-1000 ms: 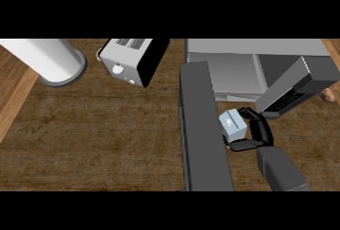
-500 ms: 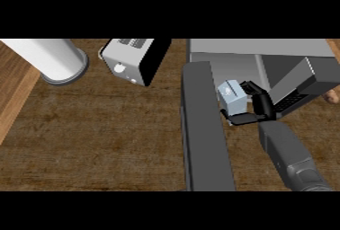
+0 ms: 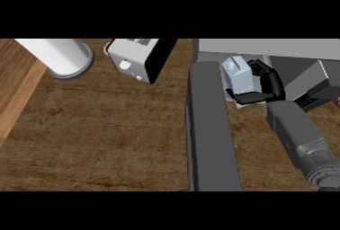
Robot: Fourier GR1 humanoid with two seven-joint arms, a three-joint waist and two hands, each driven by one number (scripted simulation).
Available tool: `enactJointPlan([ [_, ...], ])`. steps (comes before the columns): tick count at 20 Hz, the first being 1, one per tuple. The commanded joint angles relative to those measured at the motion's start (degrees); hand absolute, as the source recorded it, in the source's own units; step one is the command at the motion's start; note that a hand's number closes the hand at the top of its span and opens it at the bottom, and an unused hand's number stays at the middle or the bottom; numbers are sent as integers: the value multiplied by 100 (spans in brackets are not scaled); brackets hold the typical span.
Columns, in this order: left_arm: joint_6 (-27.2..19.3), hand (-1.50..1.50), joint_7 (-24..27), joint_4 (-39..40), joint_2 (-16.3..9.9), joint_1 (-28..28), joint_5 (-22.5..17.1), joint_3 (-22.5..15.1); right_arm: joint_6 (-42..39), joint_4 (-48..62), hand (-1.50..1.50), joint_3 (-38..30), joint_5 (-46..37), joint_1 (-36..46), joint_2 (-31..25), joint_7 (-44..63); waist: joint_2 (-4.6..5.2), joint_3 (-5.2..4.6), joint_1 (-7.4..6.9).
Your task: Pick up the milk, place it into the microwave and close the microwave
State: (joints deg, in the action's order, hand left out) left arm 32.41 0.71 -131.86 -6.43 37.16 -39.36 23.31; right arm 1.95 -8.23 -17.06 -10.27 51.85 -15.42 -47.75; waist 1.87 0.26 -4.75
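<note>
My right hand [image 3: 264, 87] is curled round a pale blue and white milk carton [image 3: 238, 76], thumb below it and fingers on its right side. The carton is held at the mouth of the microwave [image 3: 266, 47], just inside the light grey cavity floor. The microwave's dark grey door [image 3: 211, 130] stands wide open, reaching toward me as a long slab just left of the hand. My grey right forearm [image 3: 299, 134] comes up from the lower right. The left hand does not show.
A white cylinder with a grey base [image 3: 60, 56] stands at the back left. A white and black toaster [image 3: 139, 58] sits left of the microwave. The light wooden floor shows past the counter's edge on the left.
My right hand has carried the milk carton away from me, from beside the open door's middle up to the microwave's opening. The door has not moved.
</note>
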Motion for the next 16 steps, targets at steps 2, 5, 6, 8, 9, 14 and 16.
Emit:
enactJointPlan([
  [2, -75, -150, -75, 40, -186, -345, -183, 17, 723, 47, 150, 147, -245, 350, -113, 224, 89, 3, -126],
  [5, -80, -150, -78, -51, -118, -294, -155, -24, 1004, 105, 150, 173, -330, 465, -400, 418, 110, 7, -205],
  [6, -185, -150, -144, -128, -250, -399, -258, 61, 1128, 92, 150, 106, -271, 431, -340, 336, 146, 17, -220],
  [8, -39, -150, -45, 102, -218, -446, -181, 25, 1362, 152, 150, 103, -295, 473, -313, 441, 155, 8, -262],
  [9, -16, -150, -91, 155, -294, -404, -244, 78, 1403, 143, 150, 102, -308, 551, -428, 500, 166, 9, -305],
  [14, -120, -150, -115, 45, -297, -671, -106, -32, 1558, 226, 150, 101, -345, 671, -565, 682, 263, 25, -388],
  [16, -99, -150, -144, 127, -342, -687, -143, -28, 1703, 224, 150, 114, -375, 724, -586, 707, 290, 24, -451],
])
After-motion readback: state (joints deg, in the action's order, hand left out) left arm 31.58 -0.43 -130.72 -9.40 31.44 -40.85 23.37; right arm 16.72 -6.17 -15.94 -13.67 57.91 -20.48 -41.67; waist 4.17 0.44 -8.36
